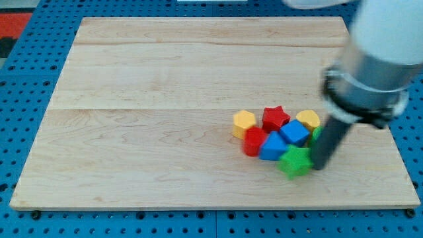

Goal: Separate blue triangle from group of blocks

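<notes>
My tip (320, 165) touches the green star (295, 160) beside the blue triangle (271, 148).

My tip (320, 166) is at the view's right edge of the cluster, touching the green star (295, 160) on its left. The blue triangle (272, 147) is just past that and the blue cube (295, 132) is up-left of my tip (the red star (275, 118) is further towards the view's top).

We are at a lab test bench. Our wooden board (198, 99) rests on a blue perforated mounting plate (39, 39), visible from 9 to 12 o'clock.
</notes>
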### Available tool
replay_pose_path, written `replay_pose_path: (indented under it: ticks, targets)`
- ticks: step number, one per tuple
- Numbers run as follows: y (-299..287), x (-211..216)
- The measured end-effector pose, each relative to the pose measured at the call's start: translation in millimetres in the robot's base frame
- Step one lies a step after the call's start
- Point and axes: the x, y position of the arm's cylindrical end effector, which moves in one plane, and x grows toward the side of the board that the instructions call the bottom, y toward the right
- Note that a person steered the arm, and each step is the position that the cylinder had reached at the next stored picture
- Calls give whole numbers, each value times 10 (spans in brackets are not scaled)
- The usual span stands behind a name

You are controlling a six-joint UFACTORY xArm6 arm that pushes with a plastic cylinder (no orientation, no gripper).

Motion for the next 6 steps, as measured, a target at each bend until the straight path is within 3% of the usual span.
replay_pose_path:
  ticks: [5, 6]
  targets:
    - [-2354, -376]
    - [-2229, -699]
